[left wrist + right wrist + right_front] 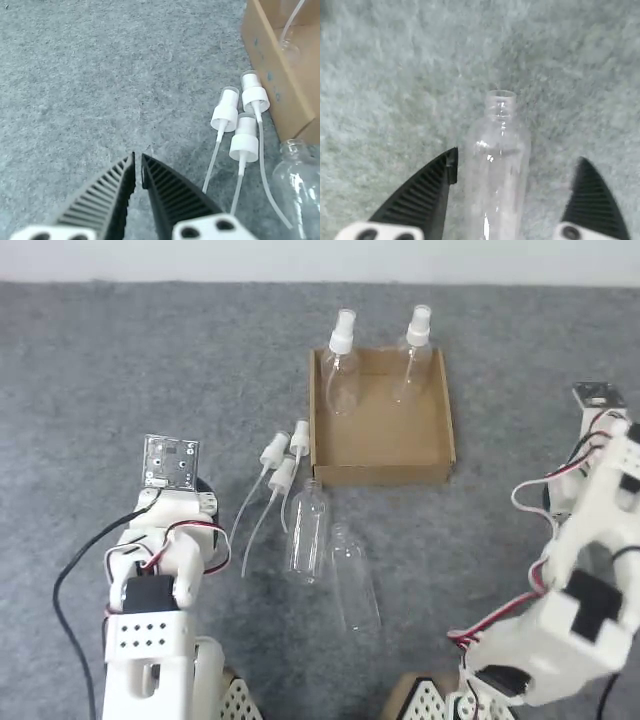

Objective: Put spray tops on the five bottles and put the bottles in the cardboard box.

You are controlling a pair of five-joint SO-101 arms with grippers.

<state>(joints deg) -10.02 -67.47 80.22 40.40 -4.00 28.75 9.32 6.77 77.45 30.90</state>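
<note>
The cardboard box (380, 473) sits at the far middle of the grey desk (150, 360). Two bottles with spray tops stand inside it, one at the far left (342, 370) and one at the far right (413, 365). Three loose spray tops (283, 472) lie in a cluster just left of the box's near left corner, their thin tubes trailing toward the near side. Two uncapped bottles lie on the desk just near of the box, one (307, 530) left of the other (355, 585). The left gripper (138, 156) is almost closed and holds nothing, hanging over bare desk left of the spray tops (245, 142). The right gripper (517, 155) is spread wide, with an uncapped bottle (497, 172) lying between its fingers, ungripped.
</note>
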